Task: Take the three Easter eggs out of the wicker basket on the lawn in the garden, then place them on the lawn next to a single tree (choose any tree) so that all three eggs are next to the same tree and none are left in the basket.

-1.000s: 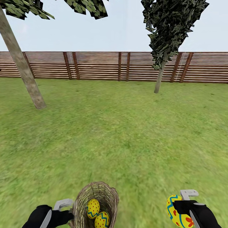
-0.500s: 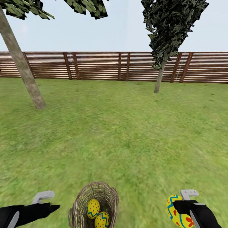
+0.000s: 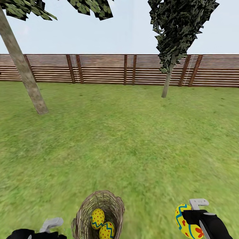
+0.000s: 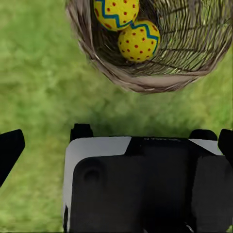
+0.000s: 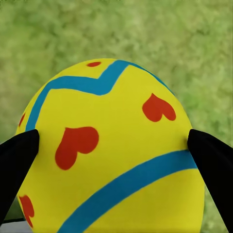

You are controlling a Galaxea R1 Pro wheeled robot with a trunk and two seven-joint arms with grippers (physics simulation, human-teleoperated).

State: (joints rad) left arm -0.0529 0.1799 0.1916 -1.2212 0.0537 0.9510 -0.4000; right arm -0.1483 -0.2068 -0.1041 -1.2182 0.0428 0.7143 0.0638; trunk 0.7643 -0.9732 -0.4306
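progress stands at one of three: our right pincer (image 3: 186, 217) is clamped on a yellow egg with teal zigzags and red hearts (image 3: 186, 221), held above the mottled green lawn (image 3: 132, 149). two yellow red-dotted eggs (image 3: 97, 218) lie touching in the round brown woven-twig basket (image 3: 113, 202). our left pincer (image 3: 49, 227) hangs beside the basket; we cannot tell if its fingers are parted. open grass runs unobstructed to the slanted grey-brown tree trunk (image 3: 28, 83), well apart, before the slatted wooden fence (image 3: 99, 68).
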